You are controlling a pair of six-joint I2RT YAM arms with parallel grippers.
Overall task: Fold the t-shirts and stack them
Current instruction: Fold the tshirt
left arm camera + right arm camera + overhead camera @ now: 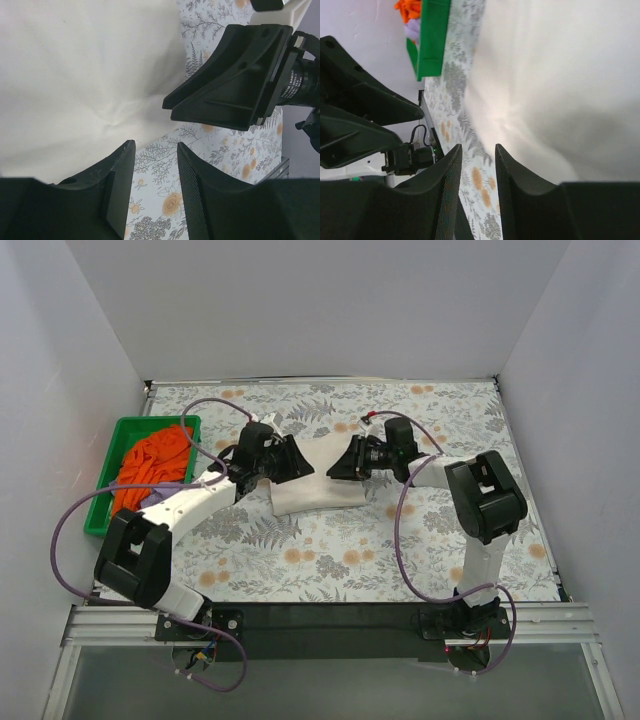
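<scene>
A folded cream t-shirt [315, 490] lies flat in the middle of the table. My left gripper [292, 464] hovers over its left upper edge and my right gripper [342, 466] over its right upper edge, the two facing each other. In the left wrist view the gripper [155, 146] is open, with only patterned tablecloth between its fingers and the cream t-shirt [85, 75] just beyond. The right gripper [478, 148] is open too, beside the cream t-shirt [560, 75]. An orange t-shirt [150, 462] and a lavender t-shirt [158, 498] lie in the tray.
A green plastic tray [103, 502] stands at the table's left edge, also showing in the right wrist view as the tray [432, 40]. The floral tablecloth [330, 555] covers the table. White walls close in the left, back and right sides.
</scene>
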